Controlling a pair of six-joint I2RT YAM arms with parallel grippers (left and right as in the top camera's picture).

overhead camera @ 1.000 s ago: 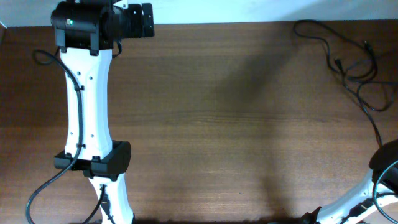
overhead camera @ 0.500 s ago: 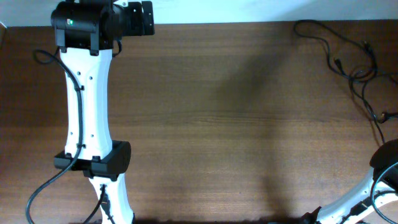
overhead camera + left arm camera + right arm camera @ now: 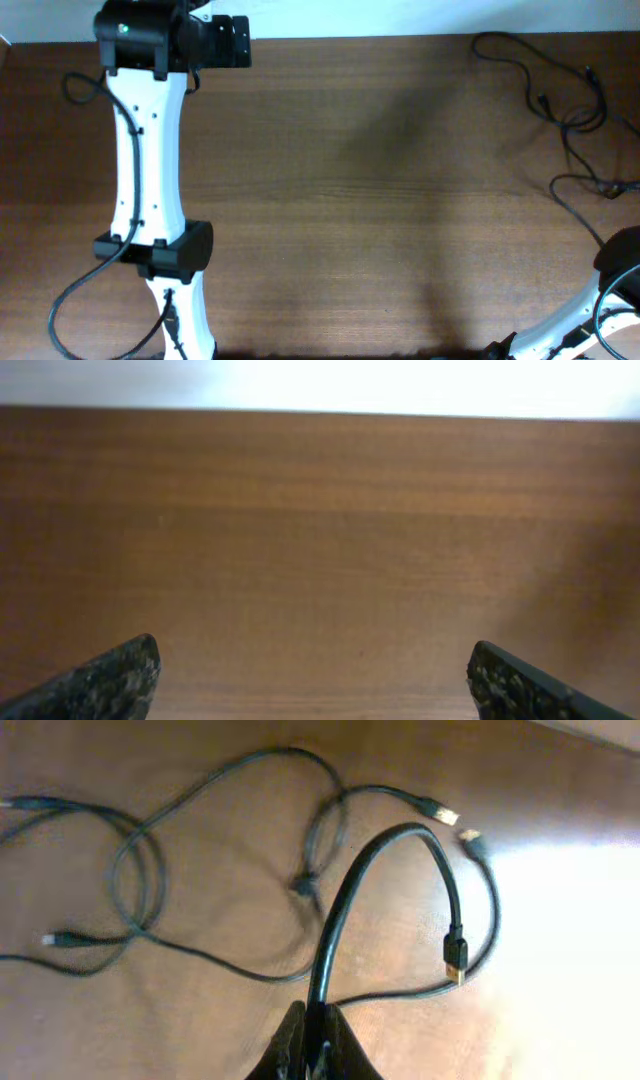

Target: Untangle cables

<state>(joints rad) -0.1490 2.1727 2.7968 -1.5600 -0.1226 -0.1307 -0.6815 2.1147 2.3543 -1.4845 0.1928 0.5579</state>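
Note:
The cables are thin black cords lying in loose loops at the table's far right; one strand is drawn toward the right edge. In the right wrist view several loops lie crossed on the wood, with metallic plug ends. My right gripper is shut on one cable, which arcs up from the fingers and hangs down to a gold-tipped plug. My left gripper is open and empty over bare wood at the far left back, far from the cables.
The wooden table ends at a white back edge. My left arm runs along the left side. My right arm's base sits at the front right corner.
A strand of cable at the right has shifted to the left, making a new bend. My left arm has lowered slightly.

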